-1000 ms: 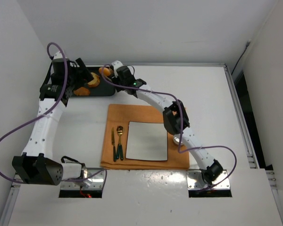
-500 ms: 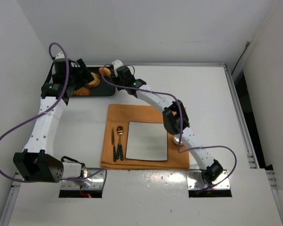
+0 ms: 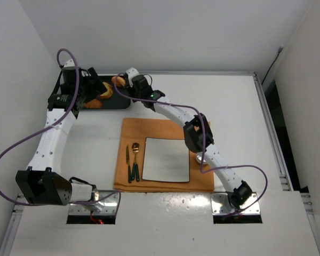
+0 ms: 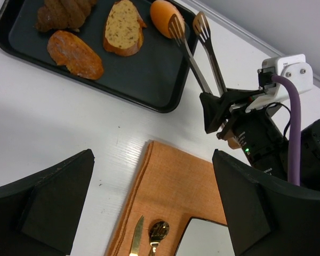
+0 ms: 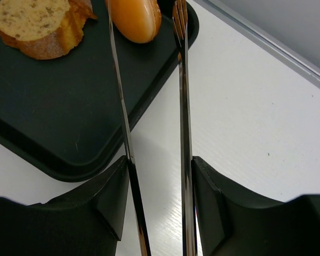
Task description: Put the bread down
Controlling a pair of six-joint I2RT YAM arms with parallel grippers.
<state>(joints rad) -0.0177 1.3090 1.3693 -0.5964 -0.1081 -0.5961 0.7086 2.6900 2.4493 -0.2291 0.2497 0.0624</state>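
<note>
Since the right gripper (image 5: 160,202) is pinching the handle end of a pair of tongs (image 5: 182,106), w/ the two blades running out past its fingers and standing apart at the tips, the next move is the right arm's job. The bread (image 5: 134,18) sits in the far right corner of the dark tray (image 5: 58,106), straight ahead of that gripper along the line of the tongs, right at the blade tips.

In the right wrist view the roll shows between the two blades, nearer the left one. From the left wrist view the bread (image 4: 162,15) lies just to one side of the nearer tip of the tongs (image 4: 197,53), so my read is the blades hang a bit above it, not yet down around it. Contact: can't tell. Its long axis is hard to read, since the roll is cut off at the frame edge.

The left gripper (image 4: 154,213) is spread wide w/ nothing in it, hovering over the bench near the tray's front edge. It is also close to the roll but has no tool, so it's out of this.

Likely step: approach for the pick. The tongs probably need to drop and close across the roll w/o nudging the seeded slice (image 4: 122,26) next to it. The white square plate (image 3: 166,159) on the orange mat (image 3: 160,128) sits well apart, nearer the arm bases.
</note>
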